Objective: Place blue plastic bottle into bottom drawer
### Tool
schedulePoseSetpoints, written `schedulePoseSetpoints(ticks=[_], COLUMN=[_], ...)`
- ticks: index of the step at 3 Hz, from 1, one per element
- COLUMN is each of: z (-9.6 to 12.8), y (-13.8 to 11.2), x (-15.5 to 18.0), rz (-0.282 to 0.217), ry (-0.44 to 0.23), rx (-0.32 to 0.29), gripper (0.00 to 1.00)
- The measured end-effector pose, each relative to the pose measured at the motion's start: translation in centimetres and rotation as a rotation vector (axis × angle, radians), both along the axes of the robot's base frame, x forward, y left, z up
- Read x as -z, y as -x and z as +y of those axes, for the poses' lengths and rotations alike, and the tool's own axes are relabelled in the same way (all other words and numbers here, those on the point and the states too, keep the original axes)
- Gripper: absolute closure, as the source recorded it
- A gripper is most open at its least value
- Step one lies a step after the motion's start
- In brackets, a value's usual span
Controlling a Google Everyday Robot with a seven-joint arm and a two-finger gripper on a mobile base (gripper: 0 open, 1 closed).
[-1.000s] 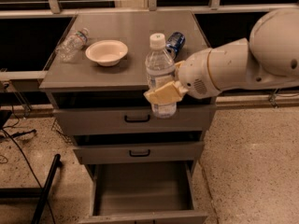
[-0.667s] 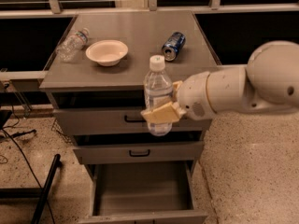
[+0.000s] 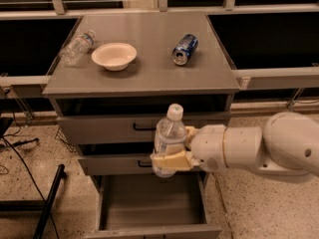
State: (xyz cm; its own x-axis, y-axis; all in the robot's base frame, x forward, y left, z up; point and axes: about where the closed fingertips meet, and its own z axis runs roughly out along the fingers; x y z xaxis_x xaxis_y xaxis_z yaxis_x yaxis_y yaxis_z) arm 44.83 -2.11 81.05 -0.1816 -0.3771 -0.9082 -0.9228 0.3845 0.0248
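Holding the tall clear plastic water bottle with white screw cap (image 3: 169, 136) upright, the white two-finger gripper (image 3: 175, 147) is clamped round its lower body, hanging above the rear of the open deep grey metal bottom drawer (image 3: 149, 203).

Risks:
- The bottle base looks close to the shallow grey drawer front (image 3: 109, 164) next above the bottom drawer. A straight descent could clip it and tilt the bottle.
- The bottom drawer looks lower than the bottle is tall, so released upright it likely topples or blocks closing.
- Thin plastic may slip in the grip.
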Motion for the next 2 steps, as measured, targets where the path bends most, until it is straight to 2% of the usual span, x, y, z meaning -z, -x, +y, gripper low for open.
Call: schedulePoseSetpoints(ticks=[1,2], z=[0.02,0.02], y=[0.33,0.33], x=[0.73,0.74], rz=[-0.047,-0.047], ry=[-0.005,-0.005], rx=[-0.027,-0.027], gripper=[1.0,1.0])
